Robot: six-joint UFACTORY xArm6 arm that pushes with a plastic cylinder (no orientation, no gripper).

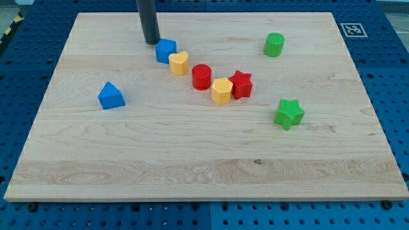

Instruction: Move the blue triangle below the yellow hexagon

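My tip, a bare rod with no jaws to open or close, is seen just left of the blue cube; the blue triangle is set well apart at the view's left, the yellow hexagon touching the red star.

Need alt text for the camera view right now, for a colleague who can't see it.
My tip rests at the view's top, just left of a blue cube, far from the blue triangle at the left. The yellow hexagon sits mid-board between a red cylinder and a red star.
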